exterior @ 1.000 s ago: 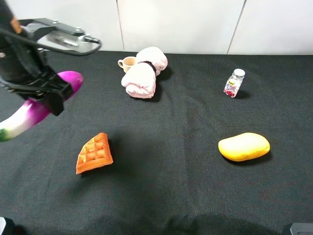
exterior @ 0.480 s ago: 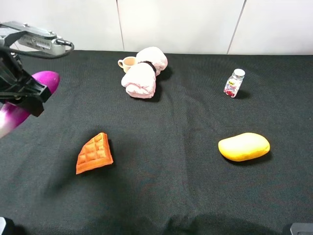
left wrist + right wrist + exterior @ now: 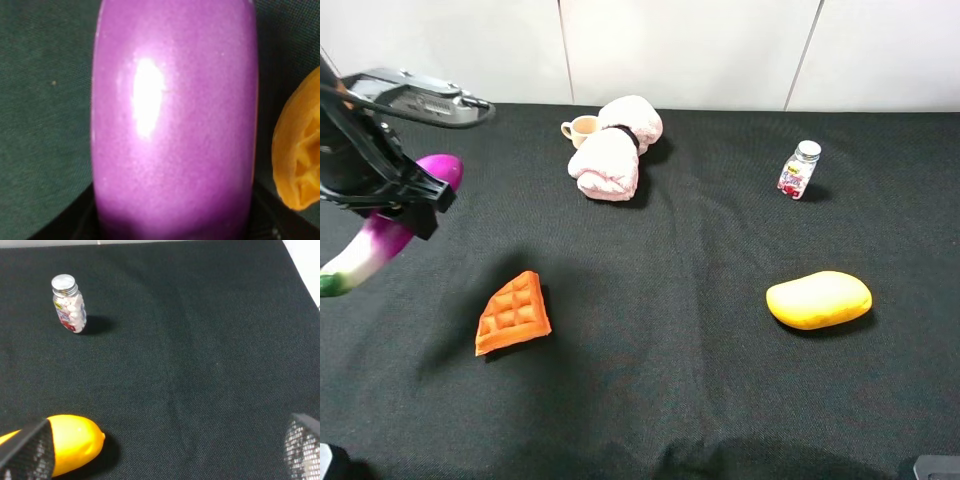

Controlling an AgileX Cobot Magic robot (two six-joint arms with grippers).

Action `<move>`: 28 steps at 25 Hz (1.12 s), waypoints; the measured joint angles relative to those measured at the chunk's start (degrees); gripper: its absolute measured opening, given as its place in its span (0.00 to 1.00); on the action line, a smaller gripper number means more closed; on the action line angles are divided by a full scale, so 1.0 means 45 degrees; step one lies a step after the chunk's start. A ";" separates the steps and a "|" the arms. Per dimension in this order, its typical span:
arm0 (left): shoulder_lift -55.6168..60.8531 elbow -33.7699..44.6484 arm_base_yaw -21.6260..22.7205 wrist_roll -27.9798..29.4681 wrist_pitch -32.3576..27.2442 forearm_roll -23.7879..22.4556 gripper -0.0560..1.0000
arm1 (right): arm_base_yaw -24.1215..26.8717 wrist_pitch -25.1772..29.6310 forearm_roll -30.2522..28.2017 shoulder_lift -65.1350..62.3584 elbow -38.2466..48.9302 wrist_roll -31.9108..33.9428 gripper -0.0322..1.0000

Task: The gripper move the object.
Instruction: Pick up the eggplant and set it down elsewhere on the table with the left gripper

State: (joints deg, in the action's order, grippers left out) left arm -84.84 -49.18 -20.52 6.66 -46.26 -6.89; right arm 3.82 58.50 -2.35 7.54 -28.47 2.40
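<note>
Eggplant [image 3: 372, 243], magenta fading to white and green at the stem, hangs tilted above the black cloth [image 3: 670, 390] at the far left, stem end lowest. Left gripper [image 3: 405, 200] is clamped around its middle. Orange waffle wedge [image 3: 513, 313] lies nearby on the cloth. Right gripper [image 3: 160, 450] has its fingers spread wide and holds nothing; it is well away from the yellow mango [image 3: 75, 442].

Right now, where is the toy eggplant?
In the exterior high view the eggplant is at the far left, gripped by the left gripper above the black cloth, up-left of the orange waffle wedge.
</note>
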 joint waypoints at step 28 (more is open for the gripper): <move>-0.2994 0.0164 -0.0583 -0.0043 0.1979 0.0395 0.57 | 0.0000 0.0000 0.0000 0.0000 0.0000 0.0000 0.70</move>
State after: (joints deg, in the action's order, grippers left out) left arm -98.31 -48.44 -23.15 6.46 -37.36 -5.11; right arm 3.82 58.50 -2.35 7.54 -28.47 2.40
